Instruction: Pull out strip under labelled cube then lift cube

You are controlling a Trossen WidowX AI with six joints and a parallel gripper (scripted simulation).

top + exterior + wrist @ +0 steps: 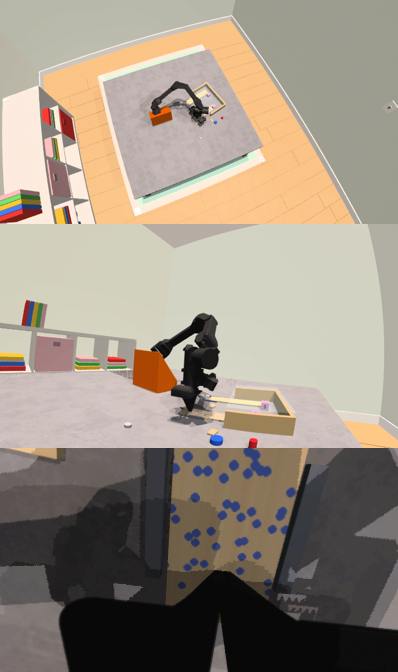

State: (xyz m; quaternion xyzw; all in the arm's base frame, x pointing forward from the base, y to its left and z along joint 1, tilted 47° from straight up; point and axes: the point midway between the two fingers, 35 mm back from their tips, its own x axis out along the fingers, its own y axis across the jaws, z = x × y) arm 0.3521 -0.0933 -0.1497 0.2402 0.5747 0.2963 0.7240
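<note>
Nearest me in the exterior view, by the front edge of the surface, lie a blue disc (216,440), a red peg (252,443) and a small tan tile (212,431); I want none of them disturbed.

Just behind them the claw (190,409) points straight down, its fingers pressed together with nothing between them, the tip bearing on the outer end of the dotted strip (205,414). That strip runs in through the open left side of the tray (258,423), which sits toward the right edge of the surface.

Inside the tray, the labelled cube (265,405), pink with an S, looks to me to sit on the plain strip (233,401) beyond, not on the dotted one. A second pink cube (254,412) just shows over the near wall, seemingly on the dotted strip's line; I cannot read any letter on it. So I would check which strip I am on before dragging further.

To do the drag well, I would keep steady downward pressure and draw straight along the strip's length, away from the tray, slowly, so the cube does not topple.

The wrist view shows what the others cannot: the claw (220,575) centred across the dotted strip (235,513), with dark rails (155,513) along either side. Only the exterior view shows the letter. The top view shows both cubes in the tray, too small to tell apart.
</note>
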